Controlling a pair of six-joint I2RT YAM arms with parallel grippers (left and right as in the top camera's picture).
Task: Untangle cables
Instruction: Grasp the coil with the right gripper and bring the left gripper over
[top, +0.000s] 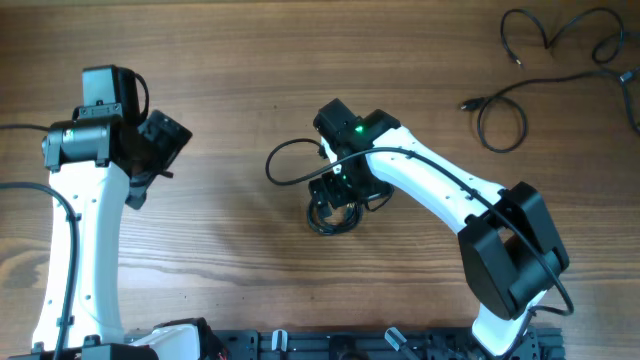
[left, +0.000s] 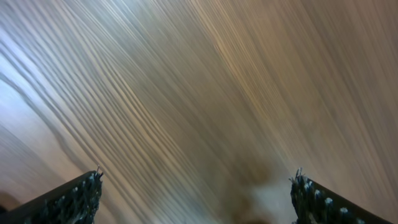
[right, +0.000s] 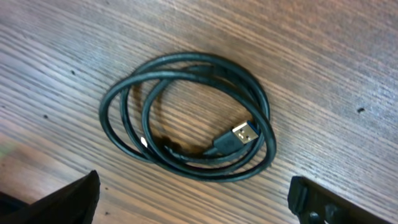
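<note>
A black cable coiled in a small bundle (right: 186, 124) lies on the wooden table, its USB plug (right: 244, 134) resting inside the loops. In the overhead view the bundle (top: 328, 218) sits at the table's middle, partly hidden under my right gripper (top: 337, 193). My right gripper (right: 196, 205) is open and empty, with the coil just ahead of its fingertips. Separate loose cable strands lie at the far right (top: 500, 112) and in the far right corner (top: 560, 30). My left gripper (top: 150, 165) is open and empty over bare wood at the left (left: 196, 199); its view is blurred.
The right arm's own thicker black cable (top: 285, 165) loops out to the left of the right wrist. The arm bases and a black rail (top: 330, 345) line the table's front edge.
</note>
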